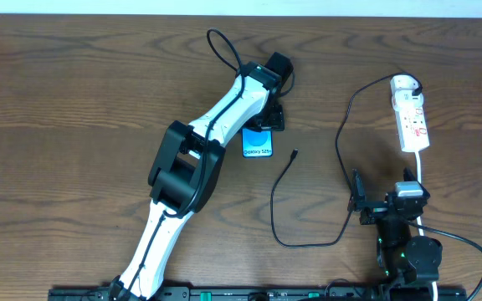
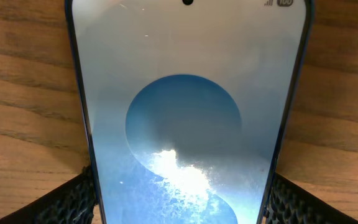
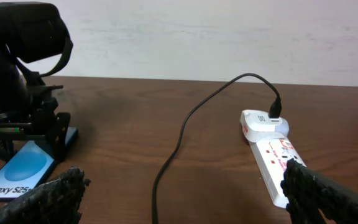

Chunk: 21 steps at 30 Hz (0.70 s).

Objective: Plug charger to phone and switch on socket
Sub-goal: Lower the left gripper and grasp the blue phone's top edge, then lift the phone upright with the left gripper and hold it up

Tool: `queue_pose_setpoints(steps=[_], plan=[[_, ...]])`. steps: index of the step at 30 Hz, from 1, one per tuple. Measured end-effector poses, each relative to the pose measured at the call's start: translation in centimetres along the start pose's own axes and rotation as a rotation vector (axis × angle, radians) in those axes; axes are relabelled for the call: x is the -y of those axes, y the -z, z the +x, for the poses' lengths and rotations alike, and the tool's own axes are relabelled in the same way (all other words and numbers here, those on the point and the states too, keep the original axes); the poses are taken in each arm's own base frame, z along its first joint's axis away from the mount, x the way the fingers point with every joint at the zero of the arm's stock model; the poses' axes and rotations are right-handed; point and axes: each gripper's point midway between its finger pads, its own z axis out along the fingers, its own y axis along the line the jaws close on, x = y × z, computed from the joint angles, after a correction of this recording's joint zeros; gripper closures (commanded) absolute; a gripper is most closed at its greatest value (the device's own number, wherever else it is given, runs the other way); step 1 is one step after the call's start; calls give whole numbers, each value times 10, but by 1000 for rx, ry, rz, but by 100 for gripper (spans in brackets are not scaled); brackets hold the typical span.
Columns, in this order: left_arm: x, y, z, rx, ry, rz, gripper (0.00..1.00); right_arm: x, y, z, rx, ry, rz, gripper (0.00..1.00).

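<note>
The phone (image 1: 257, 146) lies flat on the wooden table, blue screen up. It fills the left wrist view (image 2: 185, 124) and shows at the left of the right wrist view (image 3: 20, 174). My left gripper (image 1: 266, 121) sits over its far end, with both fingers (image 2: 182, 186) against its long edges. The charger's thin black cable (image 1: 274, 201) loops from the socket (image 1: 412, 121) to its free plug tip (image 1: 295, 154), which lies just right of the phone. My right gripper (image 1: 382, 199) is open and empty near the front right. The cable (image 3: 185, 124) runs past its left side, and the socket (image 3: 272, 155) is to its right.
A white adapter (image 1: 402, 84) is plugged into the far end of the socket and holds the cable's other end. The socket's white cord (image 1: 423, 171) runs toward the right arm's base. A wall (image 3: 229, 37) stands beyond the table's far edge.
</note>
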Motion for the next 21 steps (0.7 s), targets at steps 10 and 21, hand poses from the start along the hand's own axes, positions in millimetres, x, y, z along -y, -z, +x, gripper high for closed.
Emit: queue_pose_setpoints(steps=[10, 21], plan=[[0, 0, 0, 1, -4, 0, 26, 0, 0, 0, 0, 0, 0, 1], [0, 1, 0, -1, -4, 0, 26, 0, 0, 0, 0, 0, 0, 1]])
